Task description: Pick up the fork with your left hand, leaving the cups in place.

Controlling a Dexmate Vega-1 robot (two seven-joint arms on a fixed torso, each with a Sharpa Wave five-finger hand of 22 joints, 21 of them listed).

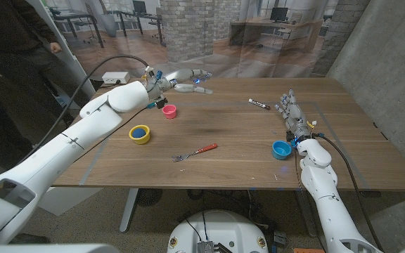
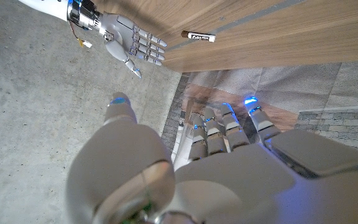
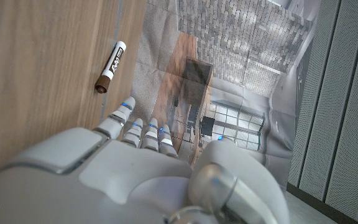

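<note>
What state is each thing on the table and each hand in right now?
fork: lying on the table, not held.
pink cup: upright, untouched.
yellow cup: upright, untouched.
blue cup: upright, close beside the right wrist.
marker: lying on the table, capped.
left hand: open, fingers extended, far from the fork.
right hand: open, holding nothing.

The fork (image 1: 196,151) lies between the yellow cup (image 1: 140,133) and blue cup (image 1: 281,150).

This looks like an office or lab floor. Behind the wooden table (image 1: 230,151) hangs a backdrop picturing desks with monitors (image 1: 279,14) and a brick pillar (image 1: 188,28), beside a grey concrete wall (image 1: 378,63).
</note>
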